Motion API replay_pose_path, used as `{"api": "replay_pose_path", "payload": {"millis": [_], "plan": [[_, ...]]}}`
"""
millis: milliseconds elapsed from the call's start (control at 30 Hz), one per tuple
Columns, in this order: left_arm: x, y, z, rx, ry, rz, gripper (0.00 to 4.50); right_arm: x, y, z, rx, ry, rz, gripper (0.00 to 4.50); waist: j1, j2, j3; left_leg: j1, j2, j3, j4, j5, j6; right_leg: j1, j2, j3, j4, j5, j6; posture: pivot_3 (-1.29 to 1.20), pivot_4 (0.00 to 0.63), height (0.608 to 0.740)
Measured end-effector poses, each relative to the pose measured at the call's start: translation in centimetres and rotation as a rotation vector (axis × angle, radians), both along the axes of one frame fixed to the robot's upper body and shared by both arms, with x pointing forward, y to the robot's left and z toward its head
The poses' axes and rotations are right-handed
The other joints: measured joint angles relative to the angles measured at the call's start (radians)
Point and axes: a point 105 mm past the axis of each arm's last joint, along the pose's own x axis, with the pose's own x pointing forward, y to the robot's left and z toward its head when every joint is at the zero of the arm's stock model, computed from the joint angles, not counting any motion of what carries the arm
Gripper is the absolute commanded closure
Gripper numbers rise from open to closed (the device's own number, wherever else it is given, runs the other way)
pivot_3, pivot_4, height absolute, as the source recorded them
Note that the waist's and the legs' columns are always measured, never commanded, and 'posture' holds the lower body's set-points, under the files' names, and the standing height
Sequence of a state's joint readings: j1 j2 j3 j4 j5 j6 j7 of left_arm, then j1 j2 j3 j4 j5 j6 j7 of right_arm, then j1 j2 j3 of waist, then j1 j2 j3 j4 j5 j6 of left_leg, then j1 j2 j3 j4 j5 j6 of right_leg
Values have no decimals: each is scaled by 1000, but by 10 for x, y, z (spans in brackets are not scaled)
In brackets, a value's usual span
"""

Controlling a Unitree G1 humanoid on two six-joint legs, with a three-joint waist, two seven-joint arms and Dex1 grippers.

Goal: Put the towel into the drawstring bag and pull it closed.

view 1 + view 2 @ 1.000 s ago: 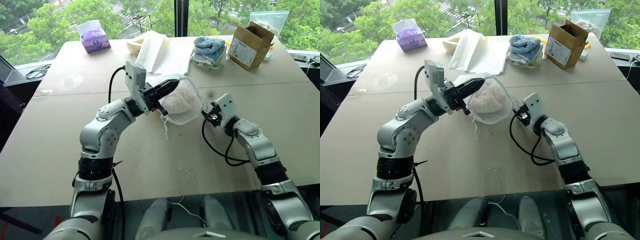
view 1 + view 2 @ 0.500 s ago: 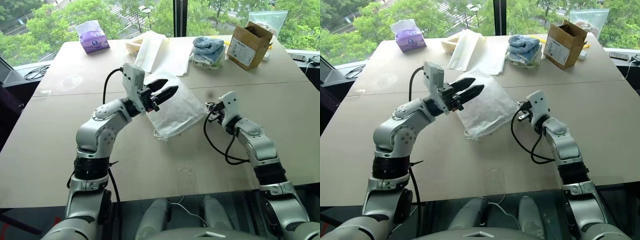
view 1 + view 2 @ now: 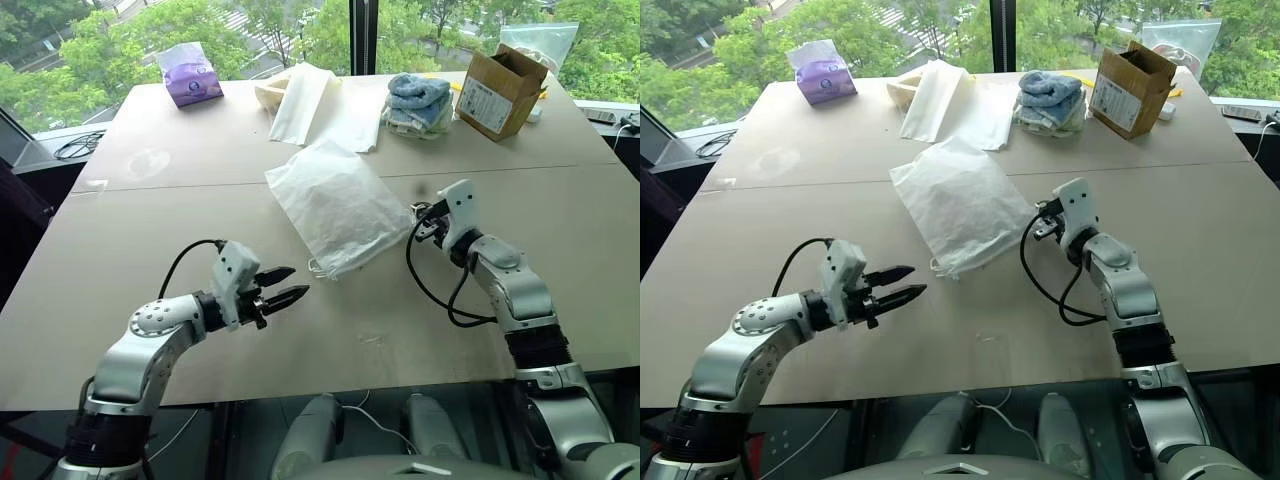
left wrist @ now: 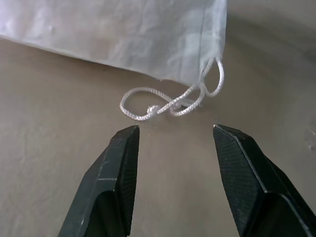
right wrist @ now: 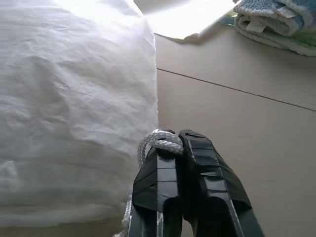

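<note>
Two cords left to draw: the bag [image 3: 335, 205] lies flat mid-table, the towel apparently inside, mouth not yet cinched. Right gripper [image 5: 178, 143] is pinched tight on one cord [image 5: 157, 138] at the bag's edge. Left gripper [image 4: 175, 134], fingers apart and empty, faces the other cord [image 4: 170, 101].

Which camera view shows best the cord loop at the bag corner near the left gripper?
The left wrist view: the cord loop lies sharp and near, just ahead of the open left gripper. The eye views show it small beside the drawstring bag. The right wrist view shows another cord.
</note>
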State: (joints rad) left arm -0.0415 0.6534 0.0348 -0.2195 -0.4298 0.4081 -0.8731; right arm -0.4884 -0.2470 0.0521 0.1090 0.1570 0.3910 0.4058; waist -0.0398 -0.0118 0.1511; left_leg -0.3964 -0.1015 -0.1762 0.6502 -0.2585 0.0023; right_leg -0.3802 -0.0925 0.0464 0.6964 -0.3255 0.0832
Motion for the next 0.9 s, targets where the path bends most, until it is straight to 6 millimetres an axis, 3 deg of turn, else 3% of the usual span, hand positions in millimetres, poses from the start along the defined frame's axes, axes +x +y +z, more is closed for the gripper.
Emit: {"api": "replay_pose_path", "payload": {"millis": [133, 533, 700, 900], "plan": [[8, -10, -14, 59, -56, -51, 2100, 0, 0, 1, 0, 1, 1, 4500, -2, 0, 0, 0, 0, 0, 0, 0, 0, 0, 0, 0, 0, 0, 0, 0, 150, 740], [34, -37, -14, 68, -177, -134, 2100, -1, 2, 7, -3, -6, 9, 4500, -7, 0, 0, 0, 0, 0, 0, 0, 0, 0, 0, 0, 0, 0, 0, 0, 150, 740], [33, -39, -15, 52, -179, -155, 4363, -3, 3, 10, -3, -15, 13, 4500, -6, 0, 0, 0, 0, 0, 0, 0, 0, 0, 0, 0, 0, 0, 0, 0, 150, 740], [35, -37, -14, -3, -160, -125, 4477, -4, 3, 6, -2, -6, 10, 4500, -6, 0, 0, 0, 0, 0, 0, 0, 0, 0, 0, 0, 0, 0, 0, 0, 150, 740]]}}
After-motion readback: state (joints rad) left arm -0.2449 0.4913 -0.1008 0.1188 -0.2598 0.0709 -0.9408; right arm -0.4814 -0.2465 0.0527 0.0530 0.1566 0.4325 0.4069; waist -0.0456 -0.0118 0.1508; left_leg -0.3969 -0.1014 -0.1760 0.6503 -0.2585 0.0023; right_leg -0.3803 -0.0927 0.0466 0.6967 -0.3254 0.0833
